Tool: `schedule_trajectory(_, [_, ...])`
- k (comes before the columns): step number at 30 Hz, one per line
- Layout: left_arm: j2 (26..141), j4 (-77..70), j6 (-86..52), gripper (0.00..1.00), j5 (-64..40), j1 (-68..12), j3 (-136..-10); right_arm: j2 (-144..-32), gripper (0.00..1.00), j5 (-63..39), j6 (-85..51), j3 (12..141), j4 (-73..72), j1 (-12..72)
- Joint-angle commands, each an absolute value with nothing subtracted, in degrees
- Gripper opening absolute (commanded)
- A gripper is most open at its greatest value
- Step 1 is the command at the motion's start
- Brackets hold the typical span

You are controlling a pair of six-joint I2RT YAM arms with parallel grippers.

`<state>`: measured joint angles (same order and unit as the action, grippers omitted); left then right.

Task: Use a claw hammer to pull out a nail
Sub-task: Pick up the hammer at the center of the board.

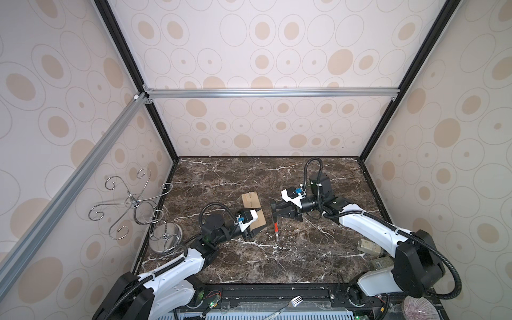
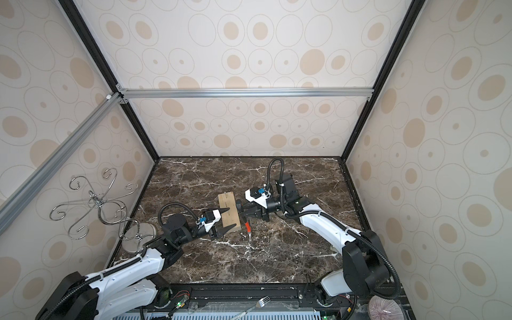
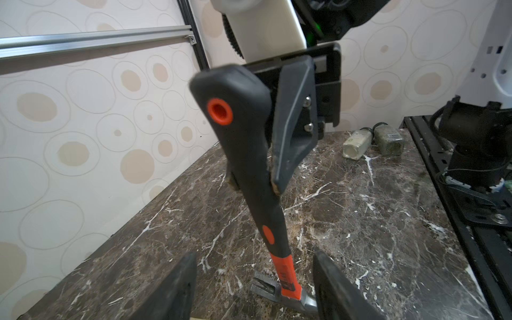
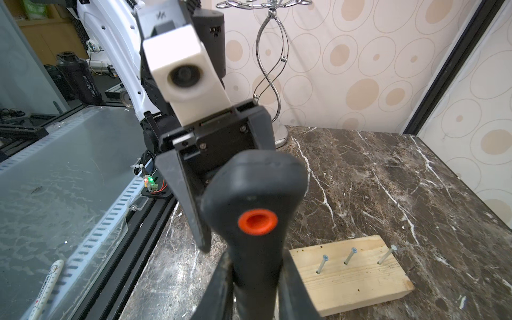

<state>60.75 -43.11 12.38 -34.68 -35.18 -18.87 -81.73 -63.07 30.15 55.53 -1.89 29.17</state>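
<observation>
The claw hammer stands almost upright, its steel head down on the marble table beside the wooden block. Its orange neck shows in both top views. My right gripper is shut on the black handle below its orange-capped end. Three nails stick out of the block; the middle nail leans slightly. My left gripper reaches toward the hammer's handle, jaws apart with nothing between them; the fingers are well clear of the wood. In the left wrist view its fingers frame the hammer head.
A chrome scroll stand rises at the table's left edge on a round base. Two small jars lie near the right arm. A silver fork rests on the front rail. Patterned walls close in three sides.
</observation>
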Motion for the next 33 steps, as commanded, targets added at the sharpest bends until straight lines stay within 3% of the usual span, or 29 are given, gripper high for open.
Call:
schedule_trajectory(1, [63.8,-47.9,15.2,0.64,-36.2,-37.8,-20.1,-81.5,0.23,-67.3,28.2,55.2,-7.2,29.0])
schedule_trajectory(13, [72.4,-57.2,12.3,0.58,-37.1,-39.2,-23.7,-81.1,0.24,-71.1,26.7,56.0,-6.3,29.1])
schedule_trajectory(20, [76.1,-63.1,7.7,0.48,-37.1,-40.5,-24.3,-79.8,0.26,-72.3,27.1,56.3,-5.4,29.0])
schedule_trajectory(24, [77.0,-62.6,8.2,0.36,-37.0,-41.6,-25.3,-79.5,0.28,-72.4,27.0,56.6,-5.4,28.8])
schedule_trajectory(29, [77.7,-61.3,8.5,0.09,-36.4,-42.6,-26.7,-78.9,0.37,-69.2,26.6,56.1,-4.7,28.6])
schedule_trajectory(33, [77.8,-62.8,7.6,0.03,-31.2,-43.9,-26.8,-76.7,0.5,-62.0,20.5,52.4,-10.8,28.6])
